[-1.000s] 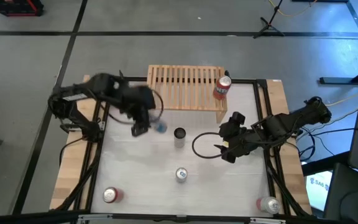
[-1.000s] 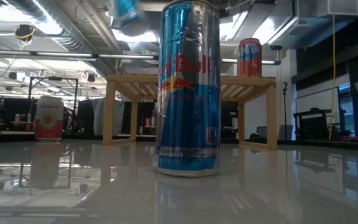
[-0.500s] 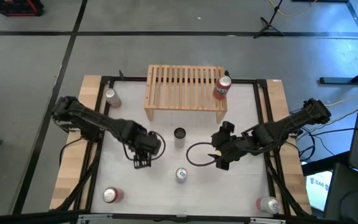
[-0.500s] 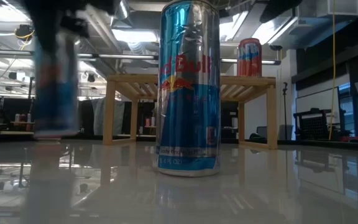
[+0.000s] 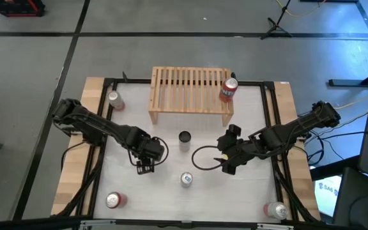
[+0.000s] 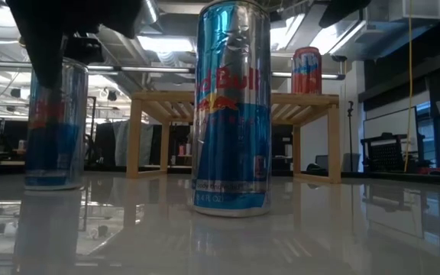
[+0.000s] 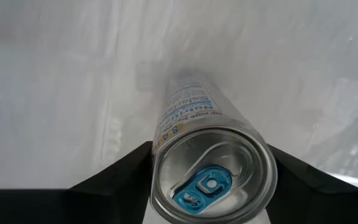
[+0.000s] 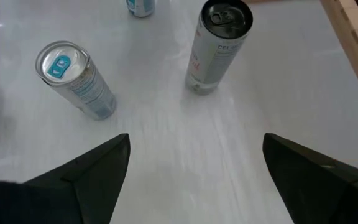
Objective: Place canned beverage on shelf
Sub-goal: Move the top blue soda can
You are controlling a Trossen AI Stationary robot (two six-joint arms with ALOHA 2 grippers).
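A slim blue-and-silver can (image 6: 52, 126) stands upright on the table, left of centre, with my left gripper (image 5: 144, 167) shut on it from above. The light-wood shelf (image 5: 190, 89) stands at the far side and carries a red can (image 5: 228, 90) on its right end. In front of it a dark-topped can (image 5: 184, 137) and a blue-tabbed can (image 5: 186, 179) stand on their bases. My right gripper (image 5: 225, 165) hangs open above the table to their right, with nothing between its fingers. My left gripper has the slim can's upper wall (image 7: 166, 134), just under the rim, between its two fingers, one on each side. The fingers come from above and point down. The can stands upright with its base (image 6: 52, 183) on the table.
More cans stand at the far left (image 5: 114, 99), near left (image 5: 112, 200) and near right (image 5: 275, 209). A black cable loop (image 5: 203, 153) lies by my right gripper. Bare white table shows between the central cans and the near edge.
My left gripper has swung from beside the shelf toward the near edge and gone down with the slim can. The can was lifted clear and now stands on the table. My right gripper has sunk a little toward the near edge.
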